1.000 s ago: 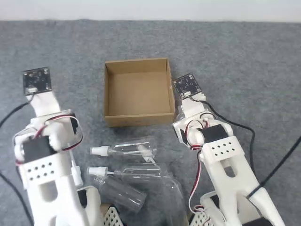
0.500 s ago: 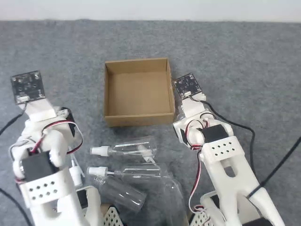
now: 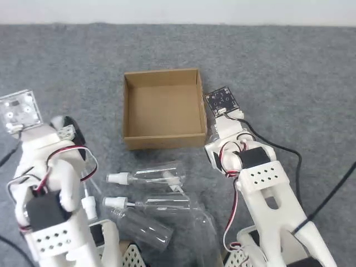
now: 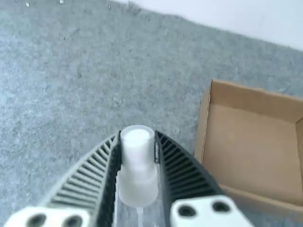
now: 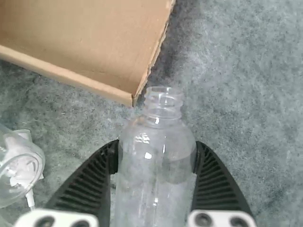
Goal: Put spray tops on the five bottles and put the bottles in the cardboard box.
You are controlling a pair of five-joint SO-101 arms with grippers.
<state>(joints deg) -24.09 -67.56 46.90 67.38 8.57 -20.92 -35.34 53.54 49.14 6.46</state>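
I see a grey carpet (image 3: 300,67) covering the work surface from edge to edge, with a short, mottled pile. At the far side it meets a plain white wall (image 3: 178,10). The left wrist view shows this junction as a slanted line.

1. Soft, even, bright light falls from above on the counter (image 3: 289,67), and shadows there are faint.
2. Just beyond the right gripper (image 5: 155,147), a dark shadow runs along the outer wall of the cardboard box (image 5: 94,42).
3. Small white glints sit on the bottle (image 5: 154,179) held in that gripper.
4. The spray top (image 4: 137,175) held in the left gripper (image 4: 137,138) looks nearly washed out.
5. The left arm's camera board (image 3: 21,111) glares white.
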